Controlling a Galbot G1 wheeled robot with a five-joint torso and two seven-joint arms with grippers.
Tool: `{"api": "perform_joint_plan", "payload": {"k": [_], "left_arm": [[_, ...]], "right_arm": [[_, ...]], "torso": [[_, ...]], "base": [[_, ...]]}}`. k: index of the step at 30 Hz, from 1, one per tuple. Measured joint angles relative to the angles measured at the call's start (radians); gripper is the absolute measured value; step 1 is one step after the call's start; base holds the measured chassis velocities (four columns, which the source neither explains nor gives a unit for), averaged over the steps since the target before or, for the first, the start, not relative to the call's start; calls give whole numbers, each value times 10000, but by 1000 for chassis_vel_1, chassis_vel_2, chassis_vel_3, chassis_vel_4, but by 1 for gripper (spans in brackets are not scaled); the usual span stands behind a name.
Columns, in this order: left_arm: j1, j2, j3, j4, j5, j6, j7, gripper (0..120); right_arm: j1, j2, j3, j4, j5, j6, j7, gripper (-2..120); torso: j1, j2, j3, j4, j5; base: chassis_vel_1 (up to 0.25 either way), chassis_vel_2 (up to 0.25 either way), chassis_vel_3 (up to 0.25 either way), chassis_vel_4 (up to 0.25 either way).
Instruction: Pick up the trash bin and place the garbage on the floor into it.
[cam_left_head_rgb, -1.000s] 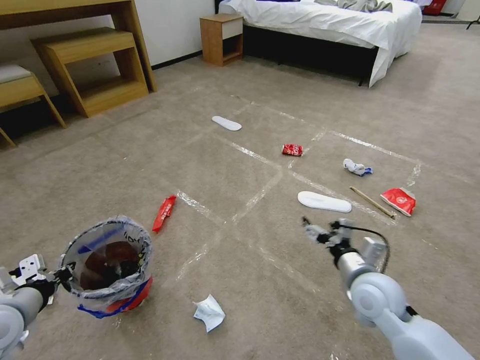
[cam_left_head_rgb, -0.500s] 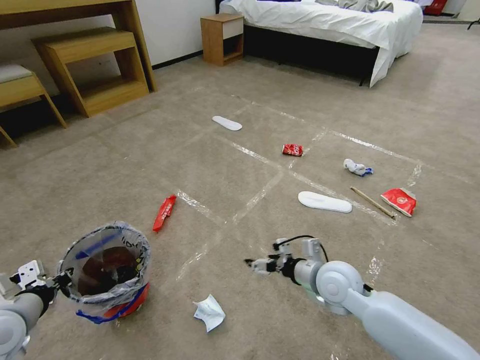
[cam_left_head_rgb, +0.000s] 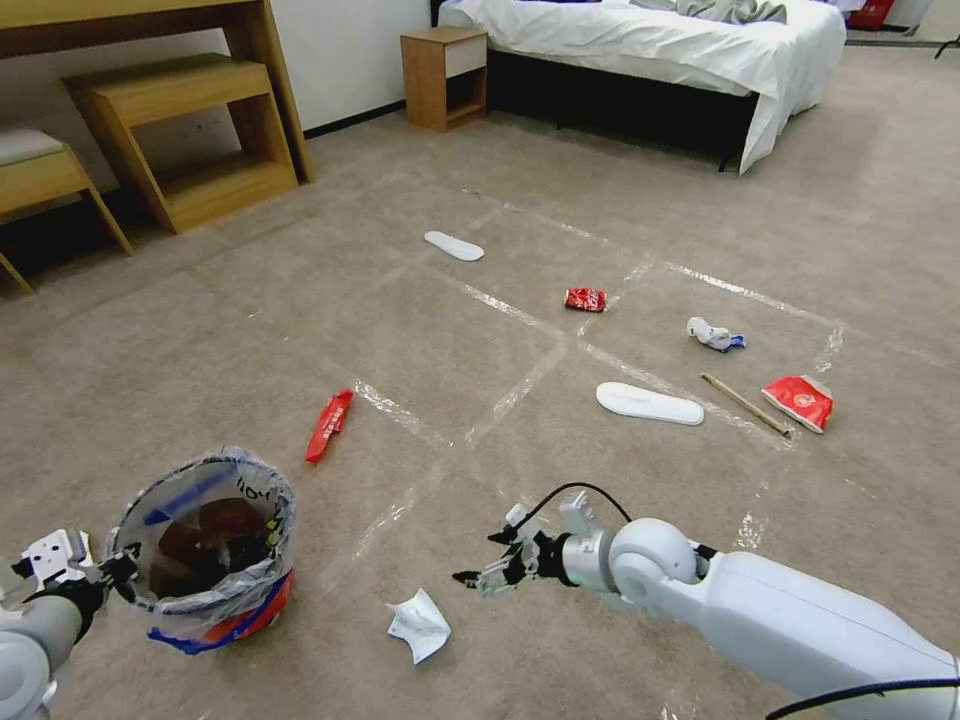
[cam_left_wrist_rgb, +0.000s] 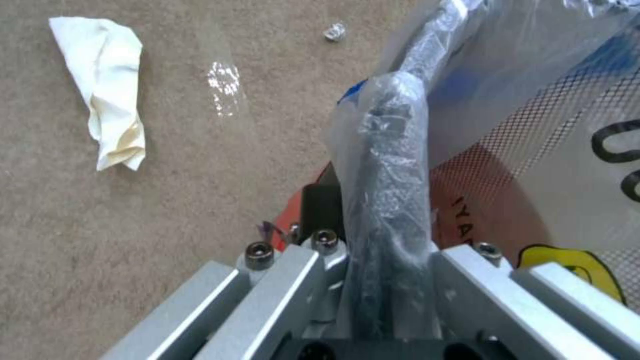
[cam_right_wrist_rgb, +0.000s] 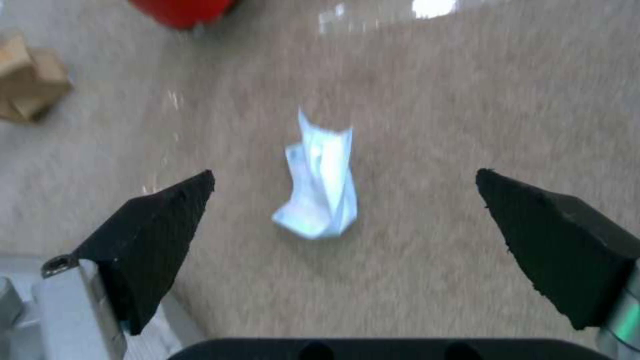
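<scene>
Red plastic under a crinkled clear liner with blue edging: the small round trash bin (cam_left_head_rgb: 205, 545) sits at the lower left of the head frame, and my left gripper (cam_left_head_rgb: 115, 570) is clamped on its bag-wrapped rim, jaws pressed together on rim and plastic as the left wrist view confirms. Whether its base rests on the beige short-pile carpet floor (cam_left_head_rgb: 420, 330) or hangs just above it, I cannot tell.

Nearest garbage is a crumpled white paper (cam_left_head_rgb: 418, 625), low in the frame just right of the bin. My right gripper (cam_left_head_rgb: 478, 582) hangs near it, slightly up and to the right, black fingers (cam_right_wrist_rgb: 160, 220) spread wide; in the right wrist view the paper lies centred between them, apart from both.

Farther out: a long red wrapper (cam_left_head_rgb: 328, 425) above the bin, a white flat insole (cam_left_head_rgb: 650, 403) mid-frame, a second insole (cam_left_head_rgb: 453, 245) higher up, a crushed red can (cam_left_head_rgb: 584, 299), a white-and-blue wad (cam_left_head_rgb: 714, 335), a wooden stick (cam_left_head_rgb: 745, 405) and a red packet (cam_left_head_rgb: 798, 400) at right.

Assessment: the bin is secured and collection of the first piece is in hand. Next comes a straight descent until the fingertips straddle the paper at carpet level, then closure. Thin paper on pile may slip or fold flat.
</scene>
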Motion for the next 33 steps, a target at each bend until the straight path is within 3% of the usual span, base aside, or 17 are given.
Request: {"api": "perform_joint_plan", "payload": {"k": [2, 7, 22, 33], "left_arm": [[-36, -78, 7, 66, 76, -43, 57, 1], [-107, -146, 70, 139, 152, -78, 93, 1], [1, -373, -127, 147, 230, -127, 209, 1], [113, -441, -317, 96, 231, -168, 286, 1]], "right_arm": [[240, 198, -296, 107, 468, -894, 957, 100], [702, 509, -855, -52, 756, -1287, 1311, 100], [1418, 1915, -2242, -1642, 941, -1595, 1600, 100], [1174, 2637, -2739, -2183, 888, -1247, 1963, 100]], "torso": [[0, 0, 0, 0, 0], [0, 0, 0, -1, -1], [0, 0, 0, 1, -1], [0, 0, 0, 0, 0]], "base": [[0, 0, 0, 0], [0, 0, 0, 0], [0, 0, 0, 0], [0, 0, 0, 0]]}}
